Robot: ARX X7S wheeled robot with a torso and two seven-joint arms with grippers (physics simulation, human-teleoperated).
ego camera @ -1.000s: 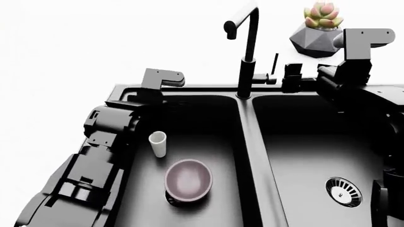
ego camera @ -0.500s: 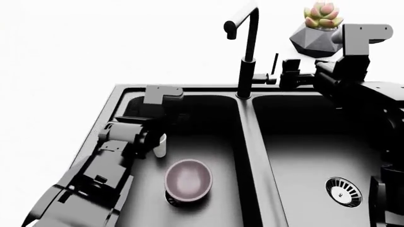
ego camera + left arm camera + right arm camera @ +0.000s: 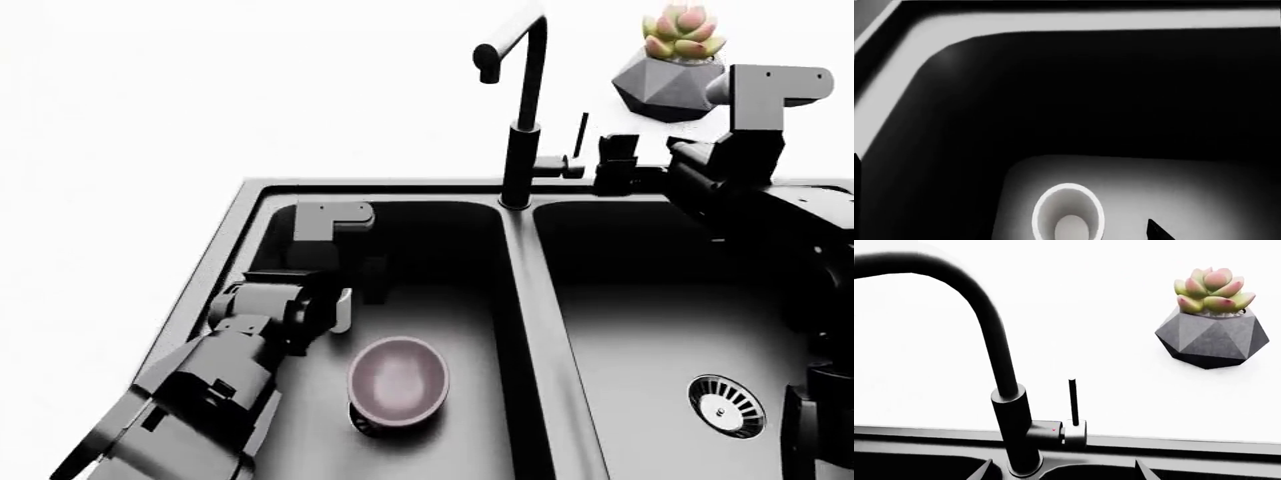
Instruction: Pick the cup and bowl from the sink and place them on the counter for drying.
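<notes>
The left gripper [image 3: 350, 290] hangs low in the left basin of the matte black double sink [image 3: 534, 330], right over the small white cylindrical cup [image 3: 340, 312]; whether its fingers are spread or touch the cup cannot be told. The left wrist view shows the cup [image 3: 1069, 217] upright and empty, its mouth open to the camera. The shallow pink-mauve bowl [image 3: 398, 379] sits near it. The right gripper [image 3: 617, 160] hovers by the tall black faucet [image 3: 1004, 390], its opening unclear; only its wrist view shows the faceted grey planter [image 3: 1212, 336] large on the white counter [image 3: 1107, 365].

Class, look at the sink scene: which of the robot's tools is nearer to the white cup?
Left. The left tool is down in the left basin right at the cup, partly hiding it. The right tool hovers near the faucet, across the sink.
</notes>
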